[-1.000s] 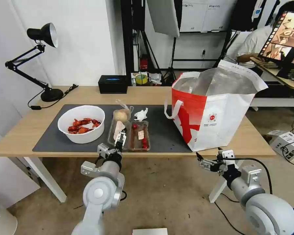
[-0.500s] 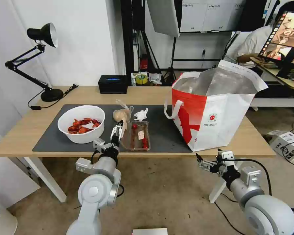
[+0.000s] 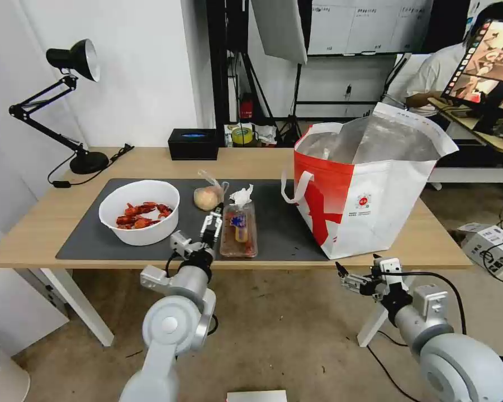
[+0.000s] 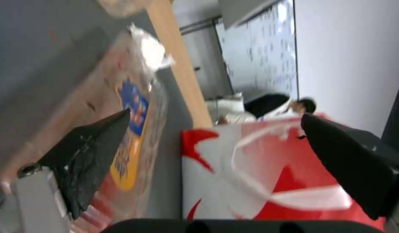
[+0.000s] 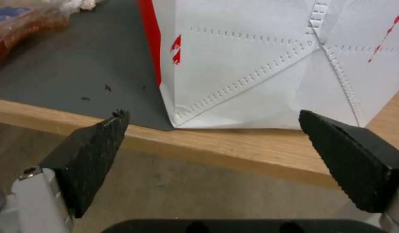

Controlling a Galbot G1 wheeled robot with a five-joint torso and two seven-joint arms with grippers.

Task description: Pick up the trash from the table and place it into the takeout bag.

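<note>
Since a second ago the clear hinged tray (image 3: 239, 230) has been folded shut. Head view: left gripper (image 3: 212, 222), jaws apart, touches the tray's left edge on the grey mat (image 3: 84, 234), takeout bag (image 3: 369, 190) to its right. Left wrist view: one finger (image 4: 89, 152) lies against the tray (image 4: 126, 129). Right wrist view: right gripper (image 5: 212, 155) spread wide, in front of the table edge (image 5: 251, 158).

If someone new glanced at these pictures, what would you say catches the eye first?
Probably the tall red-and-white takeout bag standing open on the right end of the table, its foil lining showing. Next, the white bowl of red crayfish shells on the dark mat's left side, and the left pincer, open, beside the clear tray at mid-mat. The right pincer is held open just in front of the table's front edge.
</note>
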